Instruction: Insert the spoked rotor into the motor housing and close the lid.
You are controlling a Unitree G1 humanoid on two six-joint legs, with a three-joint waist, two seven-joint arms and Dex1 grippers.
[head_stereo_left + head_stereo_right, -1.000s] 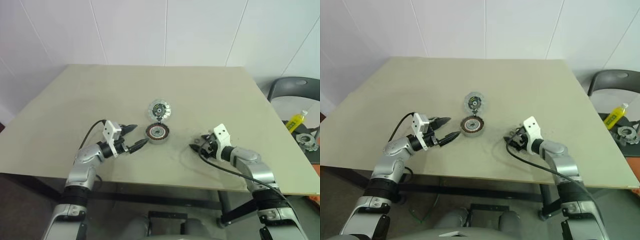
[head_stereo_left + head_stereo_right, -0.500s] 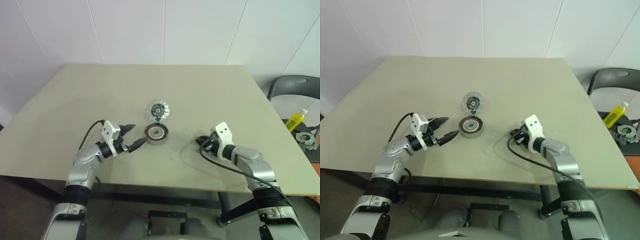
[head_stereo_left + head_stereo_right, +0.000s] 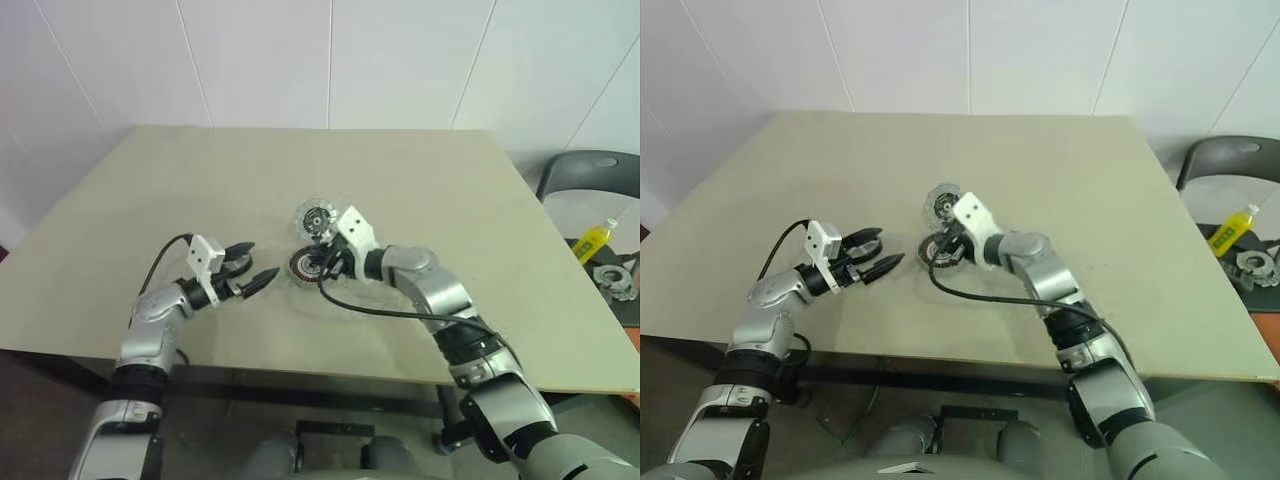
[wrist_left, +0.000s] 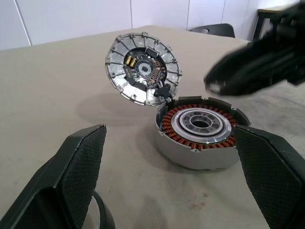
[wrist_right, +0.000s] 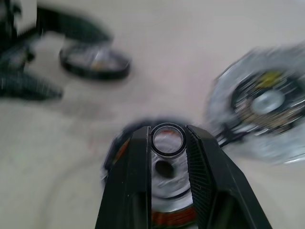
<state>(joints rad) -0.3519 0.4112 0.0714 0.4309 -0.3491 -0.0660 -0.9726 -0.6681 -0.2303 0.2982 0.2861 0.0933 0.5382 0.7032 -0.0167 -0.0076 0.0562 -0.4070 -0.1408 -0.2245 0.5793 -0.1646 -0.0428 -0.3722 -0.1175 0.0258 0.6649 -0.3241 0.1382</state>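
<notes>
— What's changed?

— The right pincer (image 5: 167, 132) has swung in from the right side of the beige table (image 3: 450, 200) and now hangs just over the dark round motor housing with its copper-brown winding ring (image 4: 198, 129), clenched on a small dark-rimmed ring (image 5: 167, 140).

— And the shiny silver spoked rotor (image 4: 143, 71)?

— Tilted up beside the housing, touching its rim (not yet seated). The left pincer (image 3: 262, 260) stands released, near the housing, so insertion looks imminent.
</notes>
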